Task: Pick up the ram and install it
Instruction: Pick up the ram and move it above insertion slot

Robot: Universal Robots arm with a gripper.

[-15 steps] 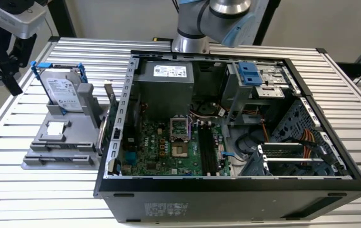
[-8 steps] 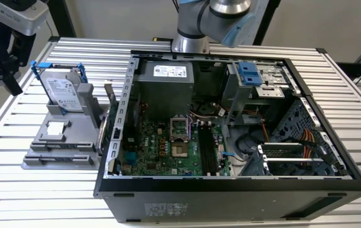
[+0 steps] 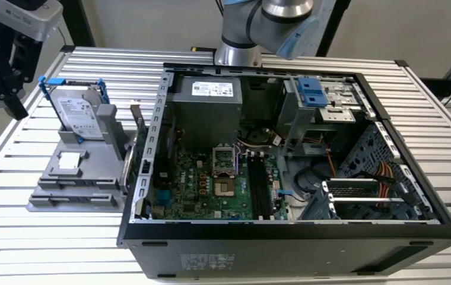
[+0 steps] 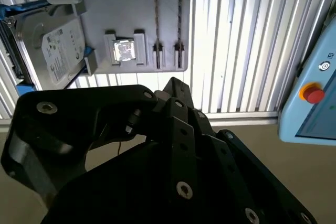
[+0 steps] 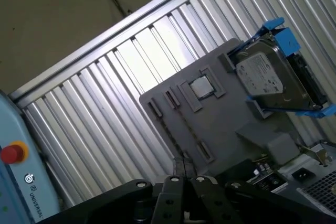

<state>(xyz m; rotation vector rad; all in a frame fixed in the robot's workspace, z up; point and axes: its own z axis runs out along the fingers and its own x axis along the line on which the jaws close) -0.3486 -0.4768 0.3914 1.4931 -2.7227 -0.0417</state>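
Note:
In the exterior view my black gripper (image 3: pixel 16 107) hangs over the table's far corner at the exterior view's left, well away from the open computer case (image 3: pixel 154 148). In both wrist views the fingers (image 5: pixel 173 187) meet at their tips with nothing sticking out between them, so the gripper (image 4: pixel 172 85) is shut and holds nothing. Below it lies the grey parts holder (image 4: pixel 131 3), and its two thin slots (image 4: pixel 156 19) hold no upright board. Long dark memory slots (image 3: pixel 257 184) run beside the processor socket in the case. I cannot tell whether the ram sits in them.
The holder (image 3: pixel 75 178) carries a hard drive in a blue frame (image 3: pixel 79 116) and a small square chip (image 5: pixel 202 86). A card with a metal bracket (image 3: pixel 136 116) stands between holder and case. A pale blue control box with a red button (image 4: pixel 314 94) sits off the table edge.

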